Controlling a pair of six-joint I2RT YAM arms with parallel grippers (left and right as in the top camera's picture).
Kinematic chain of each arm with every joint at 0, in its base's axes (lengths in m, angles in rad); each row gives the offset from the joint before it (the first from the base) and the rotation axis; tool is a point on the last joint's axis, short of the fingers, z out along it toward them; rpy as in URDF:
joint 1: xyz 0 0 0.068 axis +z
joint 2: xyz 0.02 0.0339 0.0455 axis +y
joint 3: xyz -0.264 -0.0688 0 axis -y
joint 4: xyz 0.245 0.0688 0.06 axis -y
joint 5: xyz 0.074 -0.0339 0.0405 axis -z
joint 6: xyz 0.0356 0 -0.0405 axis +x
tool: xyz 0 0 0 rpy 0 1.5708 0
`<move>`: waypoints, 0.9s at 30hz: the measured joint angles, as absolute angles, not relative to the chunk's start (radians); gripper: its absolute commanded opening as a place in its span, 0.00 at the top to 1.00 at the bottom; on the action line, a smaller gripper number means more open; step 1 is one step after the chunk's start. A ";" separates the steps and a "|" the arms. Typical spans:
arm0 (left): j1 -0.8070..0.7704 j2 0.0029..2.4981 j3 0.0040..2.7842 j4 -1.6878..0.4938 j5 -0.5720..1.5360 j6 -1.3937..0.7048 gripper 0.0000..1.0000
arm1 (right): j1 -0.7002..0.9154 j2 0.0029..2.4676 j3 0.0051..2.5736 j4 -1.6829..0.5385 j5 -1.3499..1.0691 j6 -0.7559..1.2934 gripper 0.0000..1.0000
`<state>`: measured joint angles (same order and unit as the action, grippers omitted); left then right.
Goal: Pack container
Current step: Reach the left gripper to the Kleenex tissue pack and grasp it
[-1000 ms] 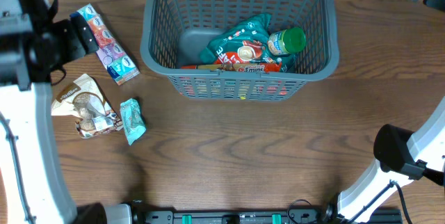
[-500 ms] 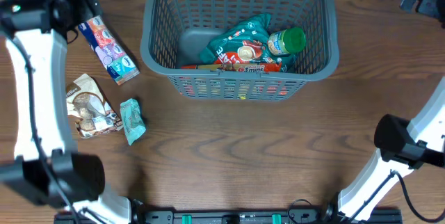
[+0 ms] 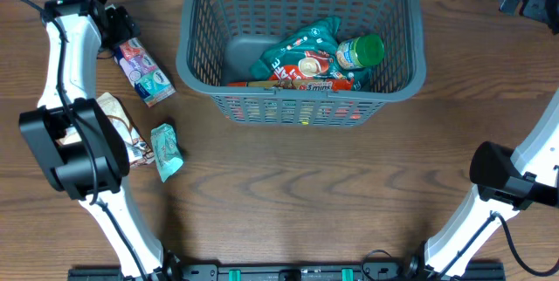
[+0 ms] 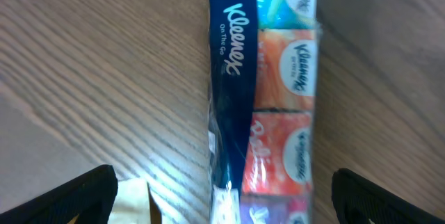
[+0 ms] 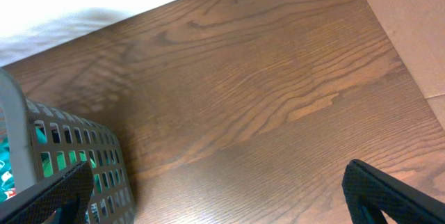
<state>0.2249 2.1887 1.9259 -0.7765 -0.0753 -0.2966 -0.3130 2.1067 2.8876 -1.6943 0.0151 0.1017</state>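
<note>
Left gripper [image 4: 222, 179] is hanging with its jaws spread wide and gripping nothing. The wrist camera is showing its dark fingertips [image 4: 76, 196] framing the Kleenex tissue pack [image 4: 268, 99], which is lying flat on the wooden table [image 4: 104, 78]. The tips are not touching anything.

From overhead, that gripper is sitting over the far end of the tissue pack [image 3: 140, 67], at the table's far left. Nearer the front edge, a small teal packet [image 3: 166, 152] is lying just beside a beige packet [image 3: 109, 111] that the left arm is partly covering.

Right gripper [image 5: 219, 168] is also wide open and empty, hovering over bare wood at the far right corner, with the basket's wall showing at the left edge of its wrist view.

The container [image 3: 301, 98], a grey lattice basket, is standing at the far centre of the table. It is holding a large teal bag [image 3: 301, 50], a green-lidded jar [image 3: 358, 52] and a red packet [image 3: 297, 82] against its near wall.
</note>
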 measured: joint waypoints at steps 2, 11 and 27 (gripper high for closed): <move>0.226 2.203 1.926 -0.768 -0.073 -0.291 0.01 | -0.311 2.107 2.888 -1.694 0.015 0.102 0.01; 0.226 2.226 1.926 -0.749 0.004 -0.288 0.01 | -0.295 2.107 2.888 -1.694 0.015 0.102 0.01; 0.226 2.258 1.926 -0.733 0.054 -0.289 0.01 | -0.227 2.107 2.888 -1.694 0.015 0.091 0.01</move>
<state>0.2264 2.2578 1.9263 -0.7326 0.0540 -0.2886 -0.2268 2.1067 2.8876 -1.6943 0.0147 0.0910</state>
